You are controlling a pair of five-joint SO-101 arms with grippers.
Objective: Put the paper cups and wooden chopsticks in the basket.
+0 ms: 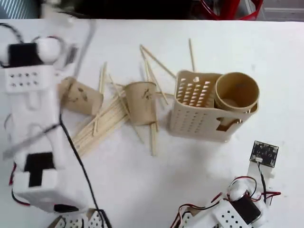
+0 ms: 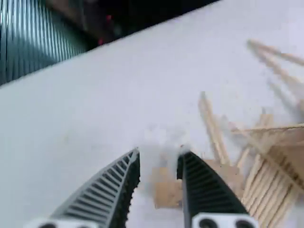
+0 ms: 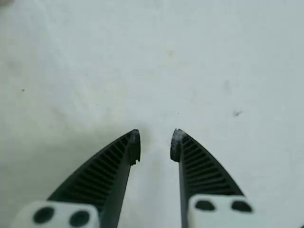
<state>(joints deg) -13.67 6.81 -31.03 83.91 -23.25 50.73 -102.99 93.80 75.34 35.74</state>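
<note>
The left tool (image 2: 159, 161) is seen with its jaws apart, hanging low over the table (image 2: 118, 95). A blurred tan shape (image 2: 166, 192) lies between and beneath the tips. It is taken to be part of a paper cup, though this cannot be told for certain, and nothing appears to be clamped. Just beside the tool, a loose heap of wooden chopsticks (image 2: 268, 178) is spread across the table. In the high view, the left arm (image 1: 33, 133) is placed along the table's left edge, with a paper cup (image 1: 80, 97) lying on its side close by. A second cup (image 1: 141, 102) rests among the chopsticks near the table's middle. Toward the right edge stands the basket (image 1: 194, 118), with a third cup (image 1: 236, 90) already sitting in one end. The right tool (image 3: 155, 142) is parked near the table's near right corner, jaws apart over bare table, with nothing held. The step in hand is judged to be the pick-up of the tipped cup nearest the left edge. The next move calls for the left tool to be settled around the cup's wall and closed gently, so that the thin paper is not crushed. The cup would then be carried over the chopsticks to the basket.
</note>
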